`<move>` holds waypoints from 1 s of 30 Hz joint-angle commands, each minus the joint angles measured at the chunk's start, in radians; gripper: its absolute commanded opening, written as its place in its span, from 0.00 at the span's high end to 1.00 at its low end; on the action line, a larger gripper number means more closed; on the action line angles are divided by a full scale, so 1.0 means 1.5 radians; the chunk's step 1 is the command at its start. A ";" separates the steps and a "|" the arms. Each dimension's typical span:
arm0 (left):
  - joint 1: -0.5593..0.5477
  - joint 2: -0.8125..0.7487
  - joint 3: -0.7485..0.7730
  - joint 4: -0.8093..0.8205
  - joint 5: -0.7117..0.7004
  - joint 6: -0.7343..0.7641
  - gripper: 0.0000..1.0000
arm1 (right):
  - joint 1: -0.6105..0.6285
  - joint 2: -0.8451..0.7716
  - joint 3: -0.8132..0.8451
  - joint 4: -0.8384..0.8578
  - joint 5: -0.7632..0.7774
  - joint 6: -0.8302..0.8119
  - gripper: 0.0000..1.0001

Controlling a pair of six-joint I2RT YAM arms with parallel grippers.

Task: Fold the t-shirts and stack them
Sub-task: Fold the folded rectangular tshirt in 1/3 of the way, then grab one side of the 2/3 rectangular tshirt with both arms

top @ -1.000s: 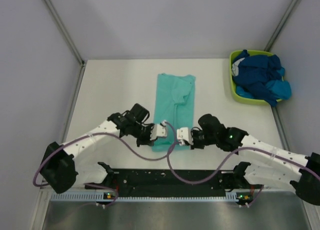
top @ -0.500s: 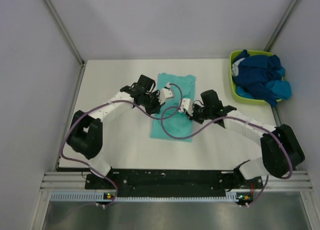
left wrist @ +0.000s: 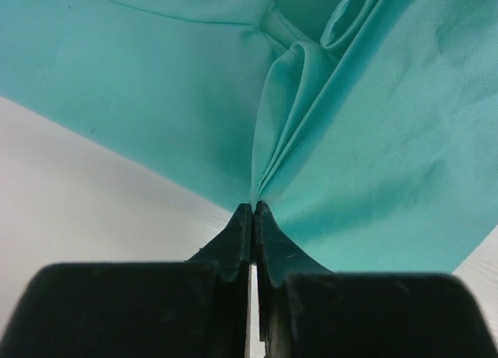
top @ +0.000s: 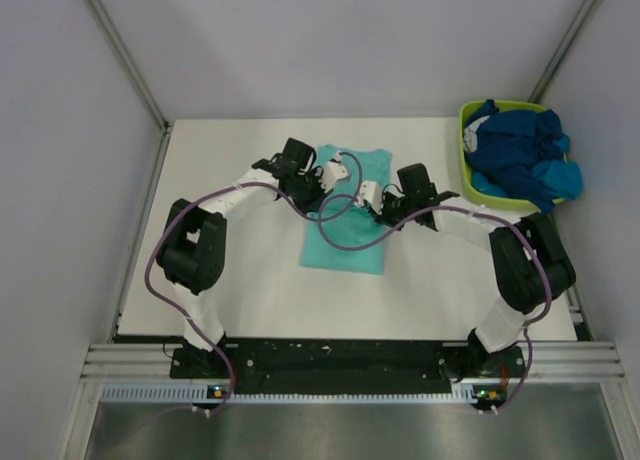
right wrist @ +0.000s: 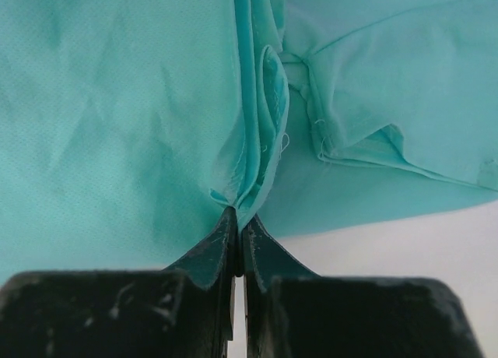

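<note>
The mint teal-green t-shirt lies on the white table, folded into a narrow strip. Its near end is lifted and doubled back toward the collar. My left gripper is shut on the shirt's left edge; the left wrist view shows the cloth pinched at the fingertips. My right gripper is shut on the right edge; the right wrist view shows bunched hem in the fingertips. The dark navy and brighter blue t-shirts lie heaped in the tub.
A lime-green plastic tub stands at the back right of the table. Purple cables from both arms loop over the mint shirt. Grey walls enclose the table on three sides.
Both grippers have carried the shirt's near end from the front of the table back toward the collar. The shirt now lies doubled over and shorter.
</note>
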 commanded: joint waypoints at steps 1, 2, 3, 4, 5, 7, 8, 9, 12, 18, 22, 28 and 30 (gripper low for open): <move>-0.002 0.029 0.027 0.011 -0.013 -0.004 0.93 | -0.018 0.022 0.044 0.019 -0.001 0.001 1.00; -0.002 0.034 0.028 0.017 -0.022 -0.008 0.83 | -0.021 0.027 0.046 0.030 0.013 0.009 0.92; -0.001 0.038 0.030 0.025 -0.036 -0.014 0.73 | -0.025 0.035 0.050 0.049 0.034 0.021 0.77; -0.001 0.042 0.036 0.040 -0.063 -0.022 0.65 | -0.025 0.046 0.066 0.063 0.066 0.032 0.72; 0.002 0.043 0.043 0.060 -0.092 -0.031 0.59 | -0.028 0.055 0.084 0.075 0.099 0.040 0.68; 0.013 0.050 0.087 0.078 -0.161 -0.051 0.51 | -0.047 0.083 0.146 0.083 0.137 0.074 0.67; 0.023 0.057 0.116 0.077 -0.180 -0.060 0.50 | -0.056 0.091 0.177 0.079 0.142 0.098 0.67; 0.035 0.068 0.162 0.075 -0.202 -0.071 0.49 | -0.066 0.097 0.207 0.074 0.151 0.120 0.67; 0.072 0.096 0.244 0.041 -0.234 -0.102 0.53 | -0.072 0.082 0.256 0.033 0.183 0.125 0.67; 0.054 -0.172 -0.066 0.049 0.118 0.068 0.48 | -0.028 -0.209 0.026 -0.028 -0.039 0.033 0.58; 0.001 -0.265 -0.240 0.009 0.185 0.231 0.37 | 0.108 -0.331 -0.157 -0.019 0.032 -0.107 0.50; -0.039 -0.278 -0.346 0.050 0.153 0.267 0.30 | 0.191 -0.307 -0.237 -0.032 0.130 -0.105 0.52; -0.050 -0.266 -0.357 0.075 0.128 0.257 0.30 | 0.204 -0.276 -0.238 -0.021 0.135 -0.090 0.54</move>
